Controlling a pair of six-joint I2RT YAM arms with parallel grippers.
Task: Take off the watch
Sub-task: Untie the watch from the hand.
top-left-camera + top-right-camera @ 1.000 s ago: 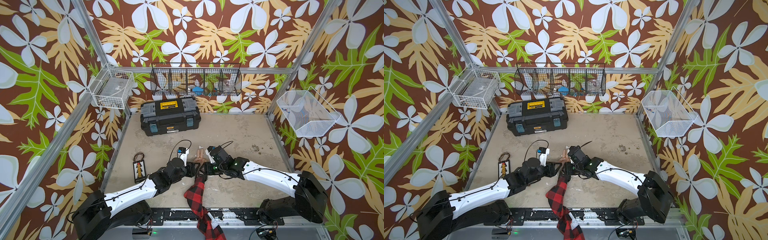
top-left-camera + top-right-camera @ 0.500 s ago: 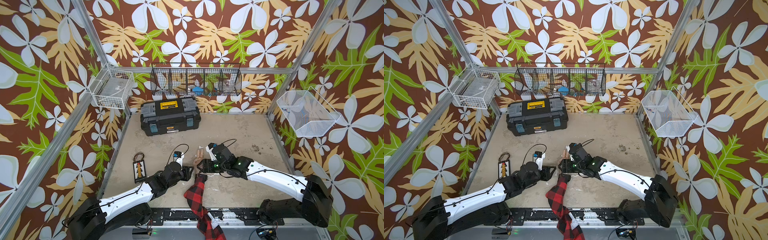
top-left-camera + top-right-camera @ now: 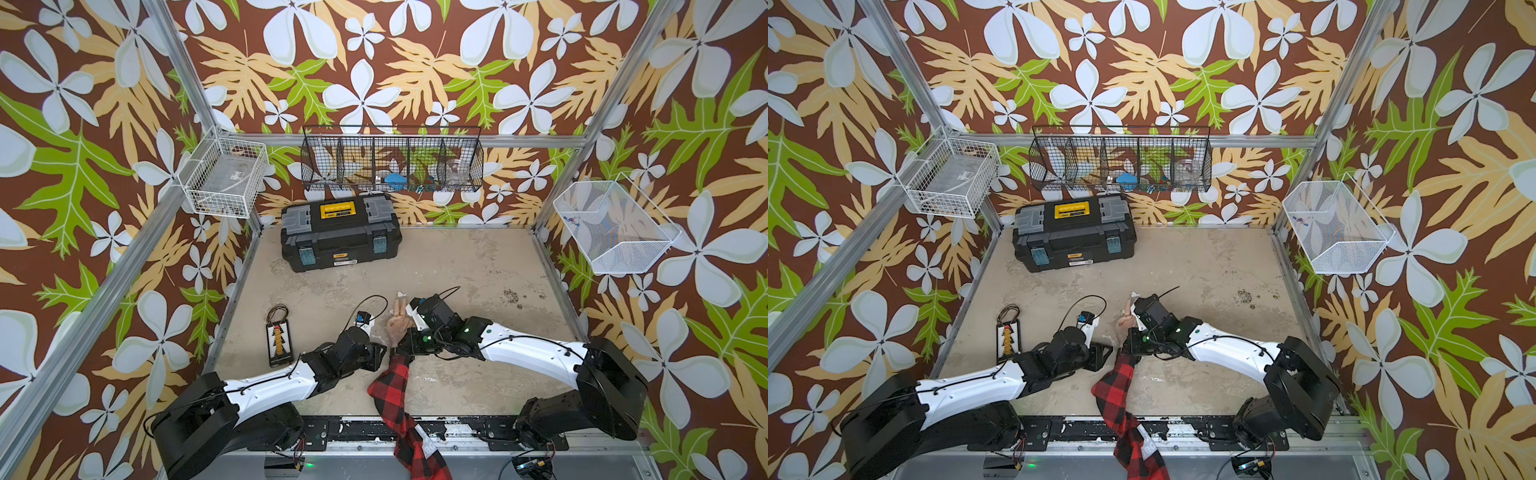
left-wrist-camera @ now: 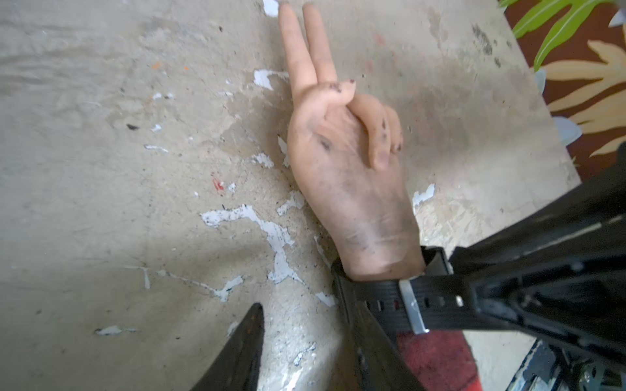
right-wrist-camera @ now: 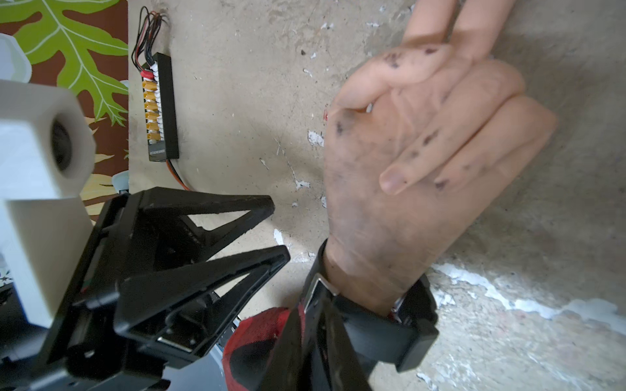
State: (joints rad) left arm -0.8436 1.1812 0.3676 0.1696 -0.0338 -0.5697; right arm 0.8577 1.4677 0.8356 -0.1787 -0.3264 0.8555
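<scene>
1 watch: black wristwatch (image 4: 372,301) with a ribbed rubbery strap (image 4: 440,299) and a silver metal buckle (image 4: 411,304), fastened round the wrist of a flesh-coloured mannequin hand (image 4: 349,176).
Place: near-centre of the scuffed beige tabletop (image 4: 101,169), just beyond a red-and-black checked sleeve (image 3: 395,374).
Right side: right gripper (image 4: 477,299) is closed on the strap's free end, just right of the buckle.
Left side: left gripper (image 5: 281,230) is partly spread, nothing is held, and it is kept just left of the wrist.
Handling: judged light, with a soft, bendy, grippy strap; the case is not clearly seen.
Hold: the strap tail is best pinched and fed back through the buckle.
</scene>
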